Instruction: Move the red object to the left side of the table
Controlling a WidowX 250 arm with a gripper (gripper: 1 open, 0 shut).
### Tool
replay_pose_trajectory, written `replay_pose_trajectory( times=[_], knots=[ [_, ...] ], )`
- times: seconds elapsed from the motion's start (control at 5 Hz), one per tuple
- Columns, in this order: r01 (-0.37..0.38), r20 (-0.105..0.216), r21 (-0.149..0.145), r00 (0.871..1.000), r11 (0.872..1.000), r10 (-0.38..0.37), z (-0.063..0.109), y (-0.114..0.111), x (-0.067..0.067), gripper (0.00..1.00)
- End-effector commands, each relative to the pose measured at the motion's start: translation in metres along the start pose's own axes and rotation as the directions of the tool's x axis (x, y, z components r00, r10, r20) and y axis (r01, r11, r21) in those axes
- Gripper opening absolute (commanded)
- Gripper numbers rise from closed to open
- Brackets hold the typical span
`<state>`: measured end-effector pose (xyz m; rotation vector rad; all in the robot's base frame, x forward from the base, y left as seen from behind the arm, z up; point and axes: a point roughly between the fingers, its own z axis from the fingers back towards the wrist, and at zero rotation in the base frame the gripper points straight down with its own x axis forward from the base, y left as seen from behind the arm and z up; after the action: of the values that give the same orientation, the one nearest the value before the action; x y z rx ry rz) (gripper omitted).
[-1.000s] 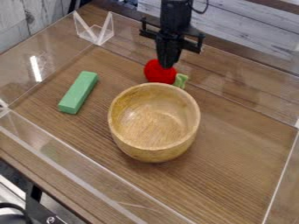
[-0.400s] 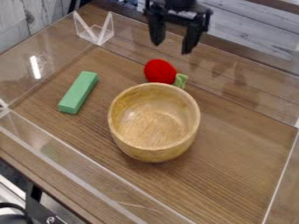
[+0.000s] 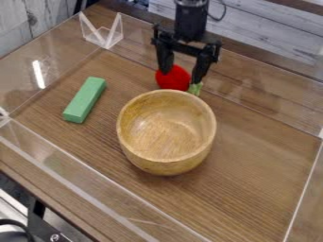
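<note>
The red object [image 3: 175, 77], a small round toy fruit with a light-green bit at its right, rests on the brown wood-grain table [image 3: 259, 180] toward the back middle. My gripper [image 3: 184, 79] hangs straight down over it, open. One black finger [image 3: 161, 68] stands to the fruit's left and the other to its right, so the fruit lies between them. I cannot tell whether either finger touches it. The left side of the table lies beyond the green block.
A wooden bowl [image 3: 167, 132] stands just in front of the fruit. A flat green block [image 3: 86, 99] lies to the left. Low clear acrylic walls [image 3: 51, 161] edge the table, and a clear angled stand [image 3: 101, 30] sits at the back left.
A second ago the gripper was shut low over the fruit. It then opened and rose, and now it has come back down with its fingers spread around the fruit, which has not moved.
</note>
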<state>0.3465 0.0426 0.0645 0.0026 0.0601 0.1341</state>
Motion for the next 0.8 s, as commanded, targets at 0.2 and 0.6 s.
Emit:
replay_pose_trajectory(
  times=[0.2, 0.6],
  knots=[
    [-0.035, 0.036, 0.006, 0.999, 0.999, 0.035, 0.001, 0.009, 0.003, 0.00],
    [0.034, 0.065, -0.044, 0.997, 0.998, -0.031, 0.027, 0.020, 0.002, 0.00]
  ],
)
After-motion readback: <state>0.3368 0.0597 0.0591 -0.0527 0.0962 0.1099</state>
